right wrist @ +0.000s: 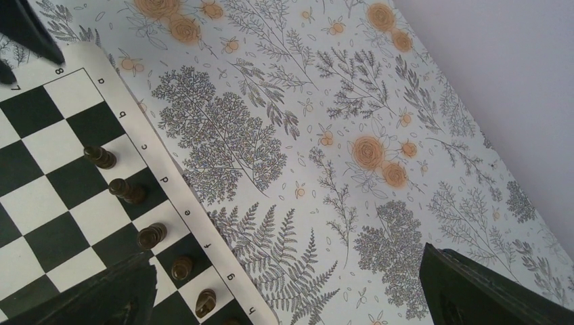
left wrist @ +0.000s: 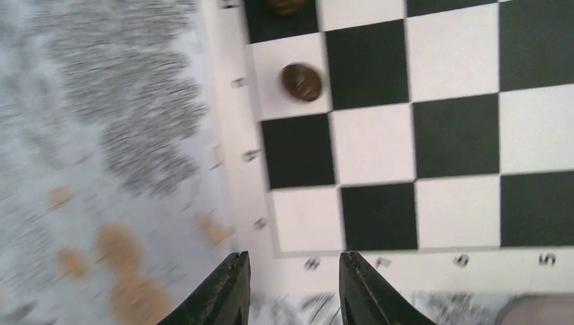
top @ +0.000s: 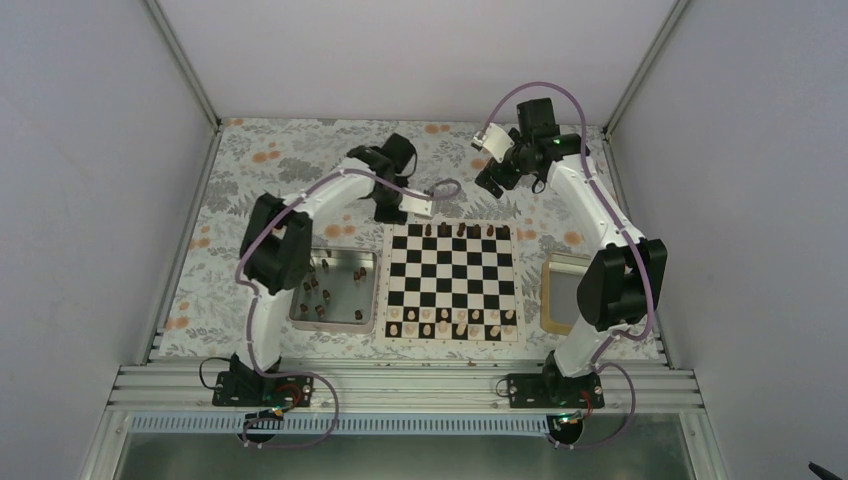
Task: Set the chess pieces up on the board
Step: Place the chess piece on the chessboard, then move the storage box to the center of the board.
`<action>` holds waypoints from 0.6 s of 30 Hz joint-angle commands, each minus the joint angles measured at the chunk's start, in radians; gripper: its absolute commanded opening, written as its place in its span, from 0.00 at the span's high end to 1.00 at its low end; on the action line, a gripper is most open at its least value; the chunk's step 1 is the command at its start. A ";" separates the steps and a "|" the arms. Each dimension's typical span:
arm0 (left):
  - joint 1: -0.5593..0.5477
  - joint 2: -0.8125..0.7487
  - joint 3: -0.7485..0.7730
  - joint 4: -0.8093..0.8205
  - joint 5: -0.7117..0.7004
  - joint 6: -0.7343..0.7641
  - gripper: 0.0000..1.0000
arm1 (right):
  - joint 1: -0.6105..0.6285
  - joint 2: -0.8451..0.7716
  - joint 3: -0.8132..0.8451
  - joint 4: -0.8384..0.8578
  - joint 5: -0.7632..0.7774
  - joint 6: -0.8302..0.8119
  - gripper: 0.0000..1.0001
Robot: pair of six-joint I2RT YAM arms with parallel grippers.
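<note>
The chess pieces [top: 460, 230] are tiny and dark brown or cream: I see a few lined along the upper edge of the board [top: 450, 280] in the overhead view, more lying in the metal tray [top: 335, 323] to its left. The board sits mid-frame on the counter [top: 280, 160], floral-clothed, between pale grey walls [top: 80, 200]. Over the board's corner my left gripper [left wrist: 292, 258] is parted and empty; my right gripper [right wrist: 285, 254] gapes wide, holding nothing.

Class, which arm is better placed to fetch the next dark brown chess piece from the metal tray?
Left. The shiny square metal tray of dark brown wooden chess pieces lies on its side of the chequered chessboard; the left gripper is open, holding nothing. The right gripper hangs beyond the board.
</note>
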 commanded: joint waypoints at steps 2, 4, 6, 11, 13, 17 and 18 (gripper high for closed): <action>0.041 -0.119 -0.014 0.014 -0.027 0.009 0.66 | -0.009 0.009 0.000 -0.001 -0.017 0.005 0.00; 0.053 -0.148 -0.044 0.007 -0.037 0.010 0.66 | -0.008 0.008 0.002 -0.002 -0.017 0.006 0.00; 0.067 -0.183 -0.084 0.004 -0.041 0.010 0.66 | -0.009 0.007 0.004 0.000 -0.017 0.007 0.00; 0.102 -0.289 -0.209 0.002 -0.085 -0.006 0.65 | -0.008 0.016 0.010 -0.004 -0.022 0.010 0.00; 0.115 -0.334 -0.249 -0.006 -0.098 -0.015 0.65 | -0.008 0.020 0.013 -0.006 -0.026 0.010 0.00; 0.131 -0.401 -0.325 -0.026 -0.108 -0.049 0.63 | -0.007 0.027 0.013 -0.007 -0.029 0.010 0.00; 0.135 -0.418 -0.340 -0.028 -0.104 -0.057 0.61 | -0.007 0.029 0.014 -0.008 -0.029 0.010 0.00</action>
